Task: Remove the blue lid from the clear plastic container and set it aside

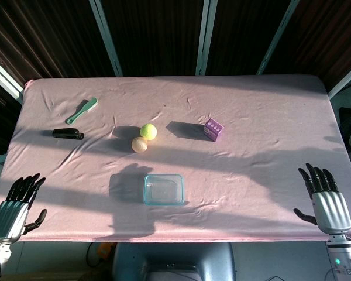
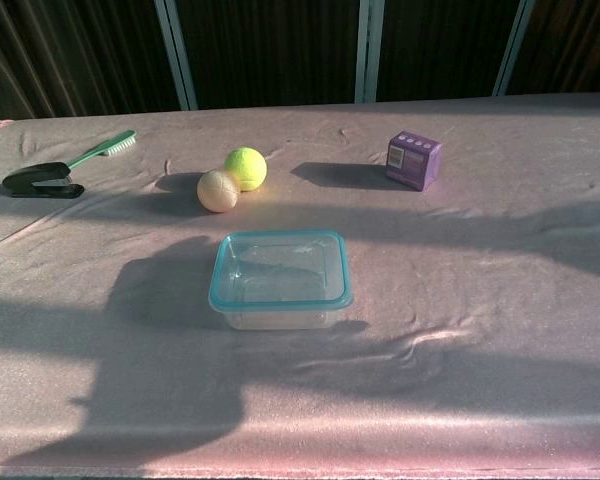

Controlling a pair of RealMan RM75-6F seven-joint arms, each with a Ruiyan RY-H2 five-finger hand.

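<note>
The clear plastic container [image 1: 163,189] [image 2: 280,280] sits near the table's front edge at the middle, with its blue-rimmed lid [image 2: 280,270] seated flat on top. My left hand [image 1: 14,206] hovers at the front left corner of the table, fingers apart and holding nothing. At the front right edge my right hand [image 1: 326,198] is likewise spread and empty. Both hands are far from the container and show only in the head view.
Behind the container lie a yellow-green tennis ball [image 1: 148,132] [image 2: 245,167] and a peach ball [image 1: 140,144] [image 2: 218,190], touching. A purple box [image 1: 213,130] [image 2: 414,160] stands back right. A black stapler [image 1: 68,134] [image 2: 42,180] and a green brush [image 1: 82,110] [image 2: 102,149] lie back left on the pink cloth [image 1: 251,170].
</note>
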